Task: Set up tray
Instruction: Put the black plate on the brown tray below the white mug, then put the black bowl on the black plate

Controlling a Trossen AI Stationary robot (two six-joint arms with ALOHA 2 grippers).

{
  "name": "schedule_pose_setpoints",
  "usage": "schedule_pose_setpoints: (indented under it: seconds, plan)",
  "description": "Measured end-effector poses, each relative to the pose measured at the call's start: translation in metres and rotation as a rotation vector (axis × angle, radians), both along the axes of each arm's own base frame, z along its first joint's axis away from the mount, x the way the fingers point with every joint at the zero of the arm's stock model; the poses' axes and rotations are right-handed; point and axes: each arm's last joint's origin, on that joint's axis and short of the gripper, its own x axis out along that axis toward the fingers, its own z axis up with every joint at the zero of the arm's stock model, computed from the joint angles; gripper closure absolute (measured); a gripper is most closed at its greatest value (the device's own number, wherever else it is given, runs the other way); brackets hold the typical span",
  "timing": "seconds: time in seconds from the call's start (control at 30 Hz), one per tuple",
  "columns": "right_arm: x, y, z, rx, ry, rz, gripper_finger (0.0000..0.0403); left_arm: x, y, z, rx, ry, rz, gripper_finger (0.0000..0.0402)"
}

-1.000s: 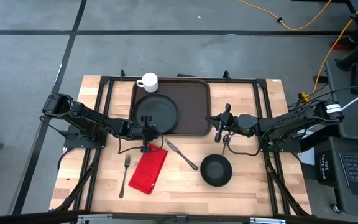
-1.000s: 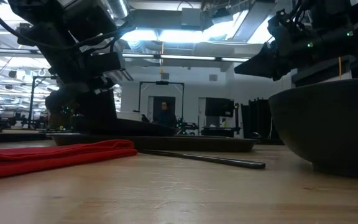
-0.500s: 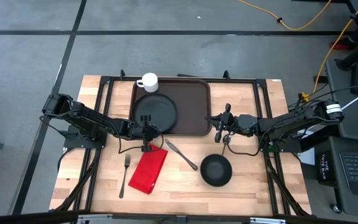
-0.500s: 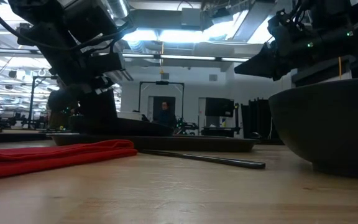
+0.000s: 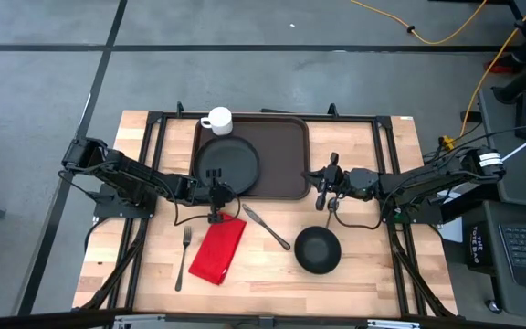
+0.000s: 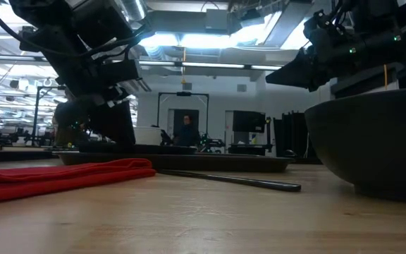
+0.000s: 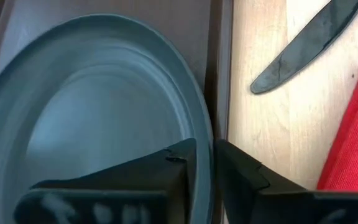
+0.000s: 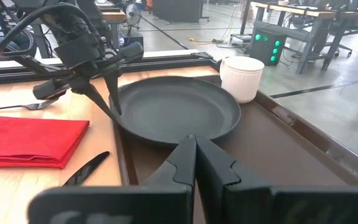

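Note:
The dark brown tray [image 5: 283, 155] lies at the table's far middle. On its left half sits the round black plate [image 5: 228, 164], with a white cup [image 5: 217, 120] at the tray's far left corner. My left gripper [image 5: 215, 195] is at the plate's near rim, slightly open. My right gripper [image 5: 321, 189] hangs shut [image 8: 196, 146] just off the tray's right near corner, touching nothing that I can see. The right wrist view looks across the tray [image 8: 278, 149] at the plate [image 8: 173, 112]. My left gripper has loosened from the plate's near rim [image 7: 206, 121], one finger [image 7: 173, 165] inside the plate and one [image 7: 241, 171] outside it over the tray's near rim. The fingers come down slanting from the table's near left side [image 8: 107, 87]. The plate rests on the tray.
On the wood in front of the tray lie a red napkin [image 5: 219, 249], a fork [image 5: 184, 256] to its left, a dark knife [image 5: 267, 227] and a black bowl [image 5: 318, 249]. The bowl [image 6: 372, 141] fills the low view's right side. A person shows far behind.
In the low view the plate's dark shape under my left gripper has sunk lower onto the tray, and the white cup now shows behind the fingers. In the high view the plate has shifted only slightly. My right arm has kept still.

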Motion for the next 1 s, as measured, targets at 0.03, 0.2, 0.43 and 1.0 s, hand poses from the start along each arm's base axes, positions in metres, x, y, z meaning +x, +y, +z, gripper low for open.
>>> schedule_pose_setpoints:
  seconds: [0.03, 0.2, 0.43, 1.0]
  plan:
    - [0.000, 0.000, 0.000, 0.000, 0.000, 0.000, 0.0391, 0.000, 0.000, 0.000, -0.001, 0.000, 0.000, 0.0333]
    - [0.000, 0.000, 0.000, 0.001, 0.000, 0.000, 0.0391, -0.001, 0.000, 0.000, 0.010, 0.012, 0.005, 0.0299]
    - [0.000, 0.000, 0.000, 0.001, 0.000, 0.000, 0.0391, -0.004, 0.001, 0.000, 0.028, 0.034, 0.007, 0.0276]
    - [0.000, 0.000, 0.000, 0.024, -0.009, -0.003, 0.0391, 0.003, -0.027, 0.061, 0.013, -0.107, -0.123, 0.0280]
